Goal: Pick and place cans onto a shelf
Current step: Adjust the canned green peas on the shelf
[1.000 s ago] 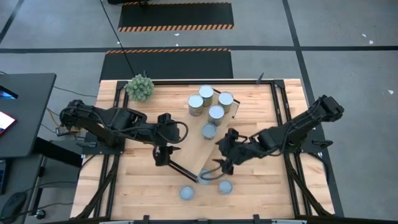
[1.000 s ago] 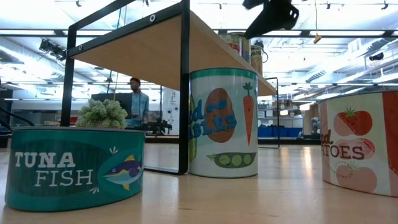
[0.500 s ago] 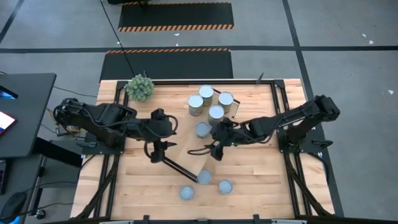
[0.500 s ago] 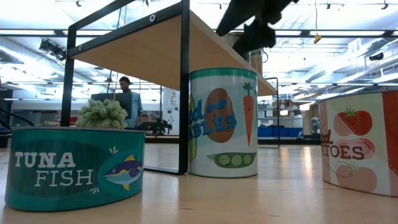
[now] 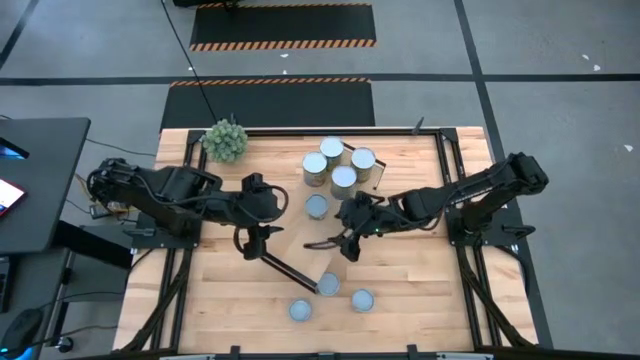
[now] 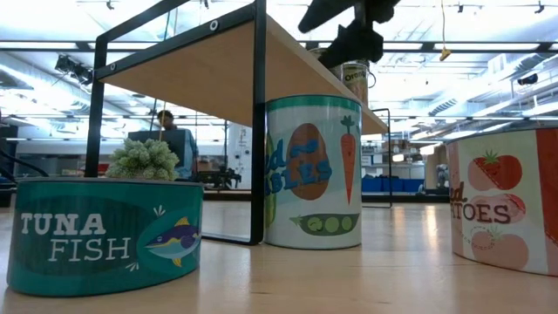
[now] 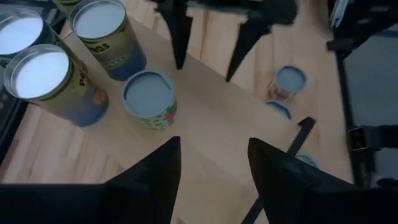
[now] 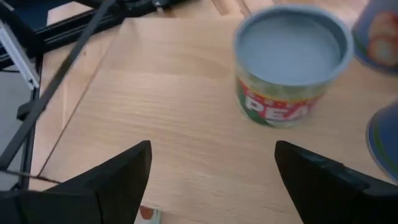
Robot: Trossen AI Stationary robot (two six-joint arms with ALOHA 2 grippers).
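Right gripper [image 5: 340, 243] hangs over the shelf [image 5: 300, 240], fingers [image 8: 112, 180] spread wide and holding nothing. The pea can [image 8: 289, 62] stands upright on the board just ahead of those fingers, clear of both, long axis vertical. Four more cans [image 5: 338, 165] cluster beyond it at the shelf's far end. Left gripper [image 5: 252, 240] hovers over the near-left part of the board, fingers [image 7: 155, 180] roughly half apart, empty as far as I see. What matters for my next move: three cans are off the shelf on the table, behind the right fingers, toward the table's front edge. The nearest [image 5: 328, 285] sits by the shelf's low end, with two [image 5: 362, 299] [image 5: 300, 310] past it. I judge the right arm closer to that trio (the left would have to reach across the board). From the table-level camera these read as the tuna [image 6: 105, 235], vegetables [image 6: 312, 170] and tomatoes [image 6: 506, 201], all standing, so a top-down grasp across the width looks fitting.
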